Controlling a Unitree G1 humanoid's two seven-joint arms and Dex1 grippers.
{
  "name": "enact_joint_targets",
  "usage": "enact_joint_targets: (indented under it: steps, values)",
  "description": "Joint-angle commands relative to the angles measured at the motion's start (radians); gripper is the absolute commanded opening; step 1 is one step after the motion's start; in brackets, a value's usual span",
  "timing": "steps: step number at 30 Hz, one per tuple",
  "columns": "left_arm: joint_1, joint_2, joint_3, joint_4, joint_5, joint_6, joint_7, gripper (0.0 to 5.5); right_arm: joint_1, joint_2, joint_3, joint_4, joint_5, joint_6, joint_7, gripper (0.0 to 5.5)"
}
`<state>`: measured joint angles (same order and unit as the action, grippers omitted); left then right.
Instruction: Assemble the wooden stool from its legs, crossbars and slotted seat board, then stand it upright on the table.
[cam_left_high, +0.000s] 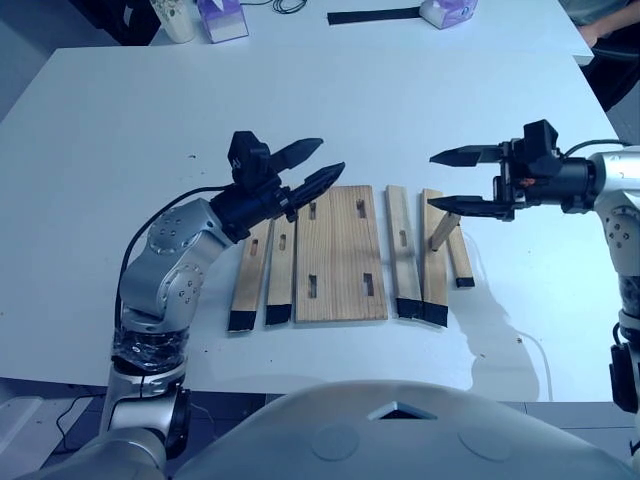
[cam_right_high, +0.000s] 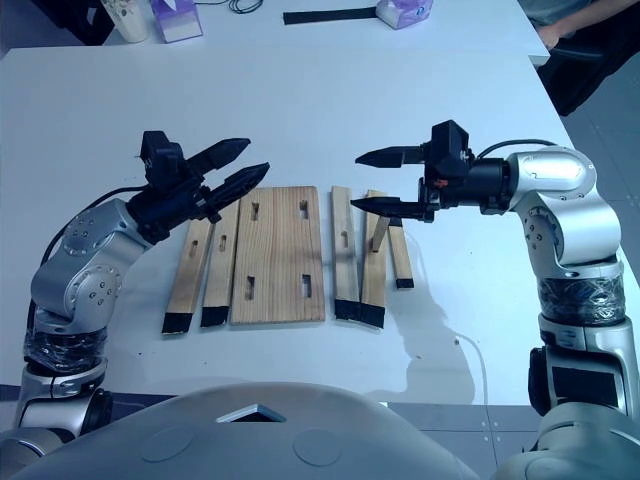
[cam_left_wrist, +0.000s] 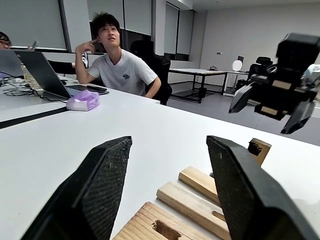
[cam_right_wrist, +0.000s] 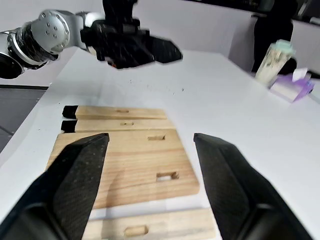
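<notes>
Left gripper hangs with its two black fingers parted and nothing between them. It is over the far ends of the left pair of legs and the far left corner of the seat board. Those two legs lie flat side by side on the white table, just beside the board's left edge, with their black-tipped ends toward the table's near edge. The board lies flat in the near half of the table with four slots facing up. Just right of it lie the right pair of legs, also flat, black tips nearest the near edge. A short crossbar stands upright on the outer leg. Another short piece with a black end lies flat at the right end of the row. Right gripper hangs over the far ends of these right-hand pieces, fingers spread wide and holding nothing. Its lower finger is well above the crossbar's raised end, not touching it.

From the left wrist, the crossbar's raised end shows a dark hole in its face, which the head views leave unclear. From the right wrist, the left gripper is seen raised clear above the wood. A cup and a purple tissue box stand beyond the table's far edge.
</notes>
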<state>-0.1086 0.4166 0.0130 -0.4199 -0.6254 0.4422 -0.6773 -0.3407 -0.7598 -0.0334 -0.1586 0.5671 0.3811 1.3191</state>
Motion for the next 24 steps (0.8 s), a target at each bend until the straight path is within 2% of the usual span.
enact_joint_targets:
  steps: [1,10,14,24]
  values:
    - [-0.024,-0.012,0.018,0.020,-0.004,-0.002,0.016,2.77,-0.046,0.002,-0.012,-0.039,0.038,0.040,-0.024,3.13]
    - [-0.044,-0.016,0.024,0.038,0.000,0.002,0.015,2.77,-0.098,0.059,-0.008,-0.064,0.096,0.096,-0.099,3.13]
    - [-0.040,-0.017,0.025,0.032,-0.001,0.003,0.019,2.77,-0.087,0.075,0.004,-0.080,0.100,0.100,-0.113,2.48]
    - [-0.052,-0.014,0.021,0.041,0.001,0.007,0.014,2.77,-0.066,0.104,0.029,-0.087,0.090,0.090,-0.138,2.48]
